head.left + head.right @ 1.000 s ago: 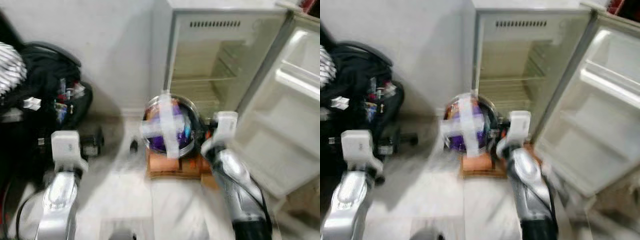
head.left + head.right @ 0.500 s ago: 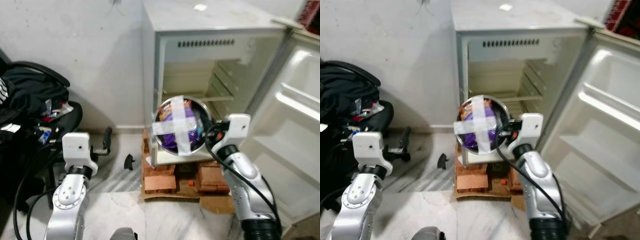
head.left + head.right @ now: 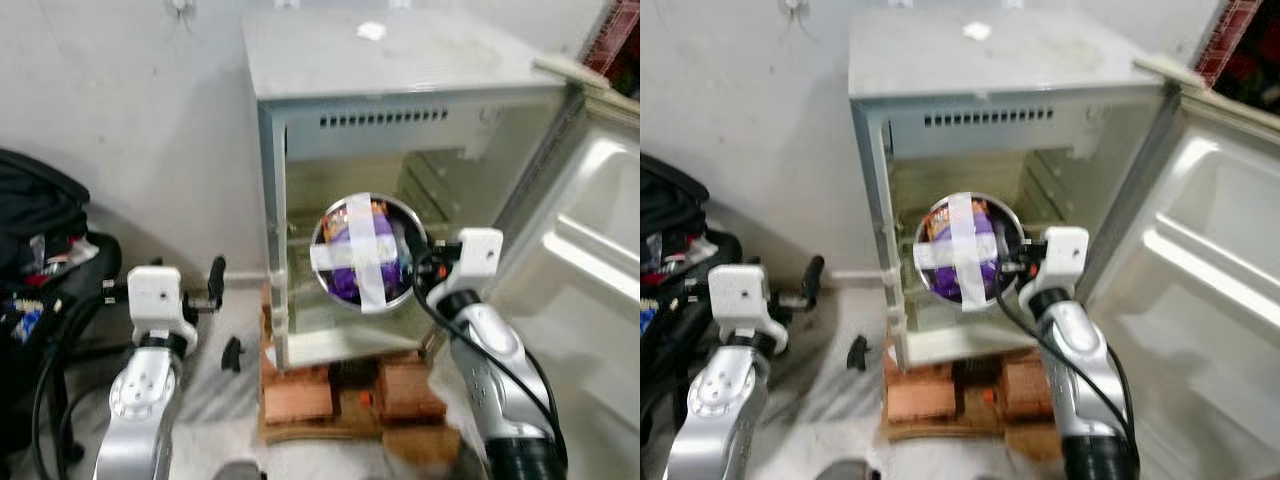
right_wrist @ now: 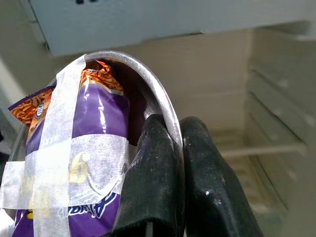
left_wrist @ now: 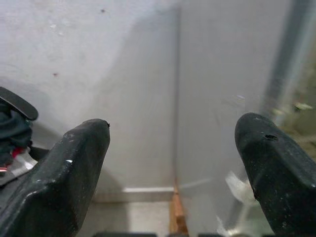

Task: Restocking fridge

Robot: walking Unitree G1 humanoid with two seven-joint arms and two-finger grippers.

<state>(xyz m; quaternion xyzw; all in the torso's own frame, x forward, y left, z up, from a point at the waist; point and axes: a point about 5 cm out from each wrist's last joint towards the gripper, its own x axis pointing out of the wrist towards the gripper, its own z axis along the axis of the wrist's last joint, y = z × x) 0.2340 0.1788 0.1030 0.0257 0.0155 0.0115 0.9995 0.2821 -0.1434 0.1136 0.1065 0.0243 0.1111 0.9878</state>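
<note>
Grey-white and boxy, the small fridge point(image 3: 400, 150) stands against the pale wall point(image 3: 130, 130) on a stack of red bricks point(image 3: 340, 395), with its door point(image 3: 590, 280) swung wide to the robot's right. The door's inner shelves face the robot. The cavity point(image 3: 440, 190) is open in front, framed by the vented top panel, the left wall edge and the hinge side on the right; moulded shelf ledges run along its right side. To the left of the fridge there is bare floor point(image 3: 220, 400) before a black bag point(image 3: 40, 230) heaped by the wall.

A round steel bowl point(image 3: 965, 248) is held up in front of the cavity's lower half, tipped on its side so its open mouth faces the robot and its base points into the fridge. A purple and orange snack packet point(image 4: 94, 148) fills it, standing with its long axis roughly up and down, and is strapped in by two strips of white tape point(image 3: 362, 252) that cross over the mouth.

The right gripper point(image 4: 177, 148) is closed on the bowl's rim at the bowl's right side, one black finger inside the rim and one outside, the metal edge pinched between them.

The left gripper point(image 5: 173, 163) is held low on the left, facing the fridge's outer side panel and the wall, its fingers point(image 5: 69, 173) spread wide apart with nothing between them.
</note>
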